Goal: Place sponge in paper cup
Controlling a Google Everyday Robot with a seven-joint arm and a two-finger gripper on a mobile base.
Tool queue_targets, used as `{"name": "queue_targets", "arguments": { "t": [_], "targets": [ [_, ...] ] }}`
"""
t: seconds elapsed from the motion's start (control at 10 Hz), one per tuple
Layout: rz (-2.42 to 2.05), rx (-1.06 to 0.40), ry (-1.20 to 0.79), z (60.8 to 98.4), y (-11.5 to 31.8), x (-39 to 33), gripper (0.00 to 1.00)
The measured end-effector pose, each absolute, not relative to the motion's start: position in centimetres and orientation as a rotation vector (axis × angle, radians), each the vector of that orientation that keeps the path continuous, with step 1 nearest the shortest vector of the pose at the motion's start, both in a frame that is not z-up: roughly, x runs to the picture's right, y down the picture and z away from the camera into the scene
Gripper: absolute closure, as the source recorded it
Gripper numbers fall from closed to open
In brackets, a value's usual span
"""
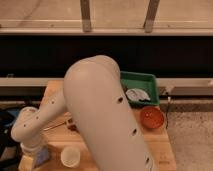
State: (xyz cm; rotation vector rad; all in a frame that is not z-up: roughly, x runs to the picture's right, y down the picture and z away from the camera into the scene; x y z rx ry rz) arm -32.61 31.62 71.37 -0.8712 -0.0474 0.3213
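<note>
Sponge (42,156) at my tool (35,154), beside empty paper cup (70,156); grip state indeterminable; placement pending.

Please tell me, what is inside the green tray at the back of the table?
The green tray holds a crumpled whitish item and something dark beside it. The arm covers its left part. The gripper is far away, at the sponge beside the paper cup.

The big cream upper arm (107,115) fills the middle, running from 5 o'clock up to a rounded elbow, then the forearm (42,117) drops toward 8 o'clock. The gripper (36,155) hangs low at the bottom-left corner, pointing straight down.
</note>
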Motion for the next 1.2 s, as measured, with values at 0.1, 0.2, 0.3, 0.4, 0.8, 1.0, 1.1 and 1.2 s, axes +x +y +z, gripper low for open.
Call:
{"name": "queue_targets", "arguments": {
  "t": [0.1,0.2,0.3,0.4,0.8,1.0,1.1,1.2],
  "targets": [
    [0.32,-0.87,-0.051,71.7,31.6,-32.4,0.2],
    [0.317,-0.873,-0.053,71.9,31.8,-32.4,0.2],
    [0.311,-0.877,-0.054,72.0,32.2,-32.5,0.2],
    [0.307,-0.879,-0.057,71.9,32.4,-32.6,0.2],
    [0.328,-0.86,-0.045,71.6,32.9,-32.5,0.47],
    [0.344,-0.843,-0.038,71.4,32.8,-31.9,0.67],
    [0.348,-0.837,-0.037,71.3,32.7,-31.7,0.76],
    [0.356,-0.828,-0.036,71.2,32.5,-31.5,0.86]
  ]
}}
